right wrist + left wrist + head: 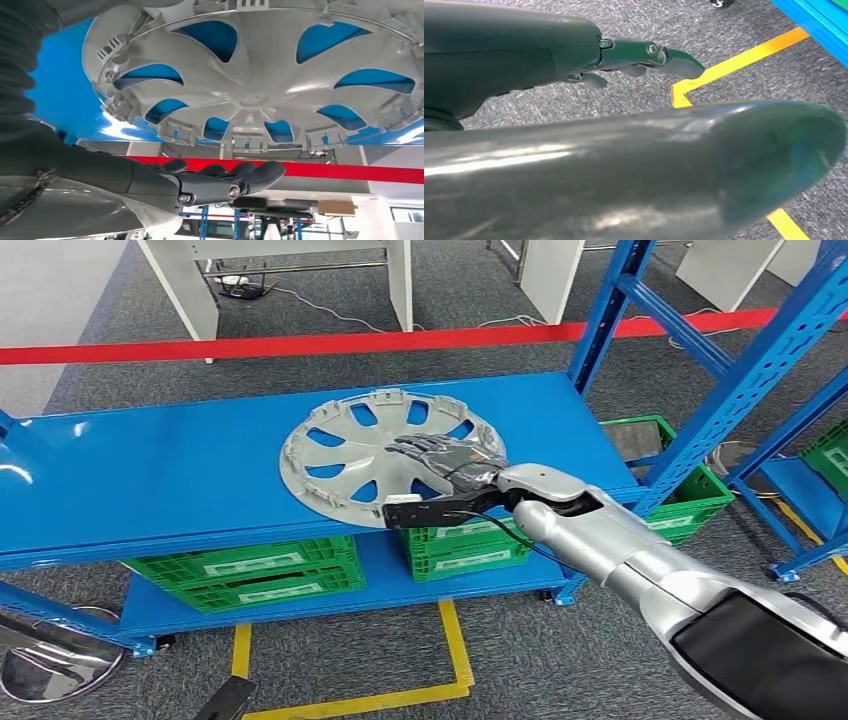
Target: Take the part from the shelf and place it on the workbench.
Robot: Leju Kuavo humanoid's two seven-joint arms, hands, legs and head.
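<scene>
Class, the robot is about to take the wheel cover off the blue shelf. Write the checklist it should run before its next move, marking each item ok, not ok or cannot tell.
1. Wheel cover lies flat on the blue shelf, inner side up: ok.
2. Right hand is over the cover: ok.
3. Right hand has a grip on the cover: not ok; in the right wrist view its fingers are stretched out and apart from it.
4. Left hand is free, hanging over the floor: ok.
5. Nothing rests on the cover: ok.
6. Workbench is ready to receive it: cannot tell.
</scene>
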